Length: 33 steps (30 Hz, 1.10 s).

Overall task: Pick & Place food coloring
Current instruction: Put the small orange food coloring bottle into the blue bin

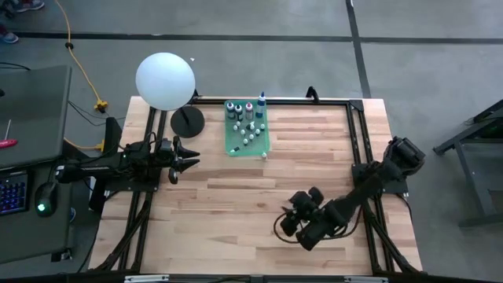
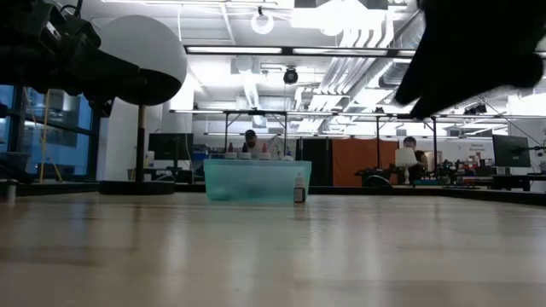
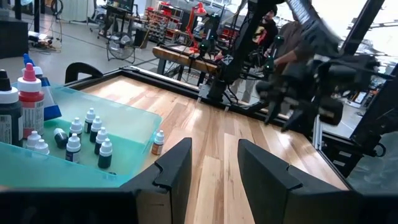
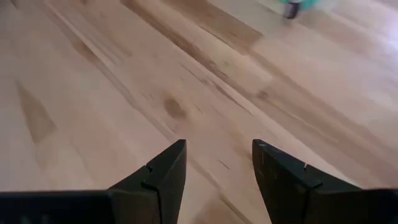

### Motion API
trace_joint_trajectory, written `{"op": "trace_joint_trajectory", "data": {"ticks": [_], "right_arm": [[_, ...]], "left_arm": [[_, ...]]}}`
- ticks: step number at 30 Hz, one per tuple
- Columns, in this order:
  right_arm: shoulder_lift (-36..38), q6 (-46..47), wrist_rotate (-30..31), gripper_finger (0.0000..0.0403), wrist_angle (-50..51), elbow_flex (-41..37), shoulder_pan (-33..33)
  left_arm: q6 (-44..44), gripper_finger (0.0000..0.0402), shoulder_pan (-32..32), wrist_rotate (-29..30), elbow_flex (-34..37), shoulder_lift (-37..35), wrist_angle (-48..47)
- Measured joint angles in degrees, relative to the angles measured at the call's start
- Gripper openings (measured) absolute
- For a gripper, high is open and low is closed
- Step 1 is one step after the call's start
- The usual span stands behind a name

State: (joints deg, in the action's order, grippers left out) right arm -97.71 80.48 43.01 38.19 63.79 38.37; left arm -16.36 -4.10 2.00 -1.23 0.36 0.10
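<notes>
While both hands (image 1: 174,163) (image 1: 292,222) gape empty: lamp (image 1: 165,81) beside tray (image 1: 264,142) w/ bottles (image 1: 250,132), one bottle (image 1: 265,156) outside

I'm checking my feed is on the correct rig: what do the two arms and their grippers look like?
Both arms are dark, nearly black, built of chunky jointed links. The left gripper and the right gripper each have two flat, wedge-shaped black fingers, with a faint seam line across each finger. A thin dark cable loops above the table beside the right arm. No coloured markings or labels show.
</notes>
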Motion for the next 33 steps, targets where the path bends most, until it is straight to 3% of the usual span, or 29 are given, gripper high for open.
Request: {"op": "trace_joint_trajectory", "data": {"ticks": [9,16,19,23,29,33], "right_arm": [[0.0,-15.0,11.1,0.0174,-44.0,-22.2,-4.5],[0.0,-29.4,10.6,0.0174,-56.3,-29.9,-11.5],[-0.1,-36.1,8.3,0.0174,-57.7,-29.5,-15.0],[-2.4,-34.5,8.0,0.0174,-57.8,-26.6,-18.8],[-12.9,-34.6,7.1,0.0174,-57.7,-17.5,-21.1],[-19.2,-35.4,13.5,0.0174,-55.6,-10.2,-21.1]], "left_arm": [[0.0,0.0129,0.0,0.0,0.0,0.0,0.0],[0.0,0.0129,0.0,0.0,0.0,0.0,0.0],[0.0,0.0129,0.0,0.0,0.0,0.0,0.0],[0.0,0.0129,0.0,0.0,0.0,0.0,0.0],[0.0,0.0129,0.0,0.0,0.0,0.0,0.0],[0.0,0.0129,0.0,0.0,0.0,0.0,0.0]]}}
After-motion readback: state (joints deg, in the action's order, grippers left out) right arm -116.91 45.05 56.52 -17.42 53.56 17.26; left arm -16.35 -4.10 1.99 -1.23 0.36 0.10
